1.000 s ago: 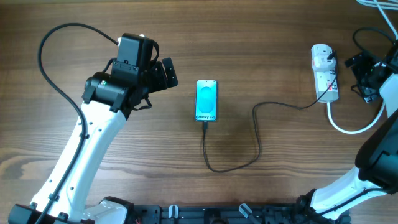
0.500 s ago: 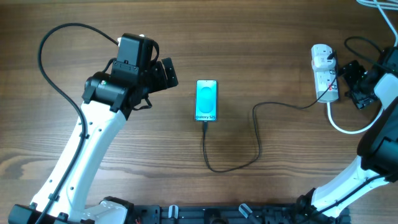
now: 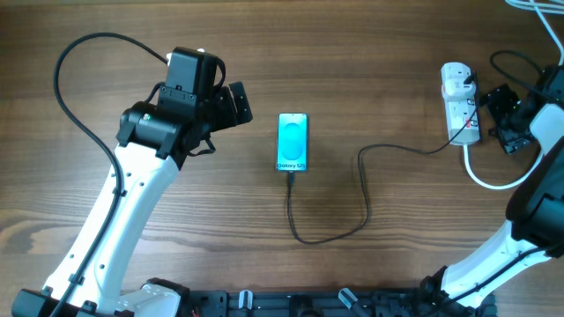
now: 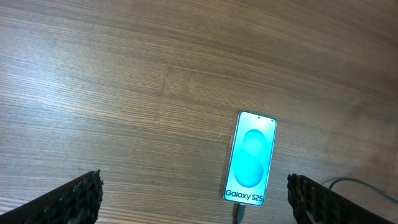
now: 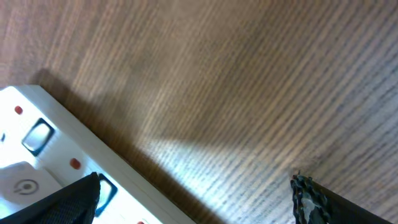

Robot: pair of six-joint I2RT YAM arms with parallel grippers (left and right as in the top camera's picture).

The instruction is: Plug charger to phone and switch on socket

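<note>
The phone [image 3: 293,141] lies flat mid-table with its cyan screen lit and "Galaxy S25" on a white band; it also shows in the left wrist view [image 4: 250,158]. The thin black charger cable [image 3: 366,189] runs from the phone's near end, loops, and reaches the white plug in the white socket strip [image 3: 458,103]. My left gripper [image 3: 236,104] is open and empty, just left of the phone. My right gripper [image 3: 495,116] is open and empty, right beside the strip; one finger overlaps the strip's edge [image 5: 37,155] in the right wrist view.
The strip's thicker white cord [image 3: 493,180] curves away at the right edge. More white cords [image 3: 538,13] sit at the top right corner. The left arm's own black cable [image 3: 70,97] arcs over the left side of the wooden table [image 3: 397,62].
My right gripper has come down beside the socket strip. The left arm, phone and cable have not moved.
</note>
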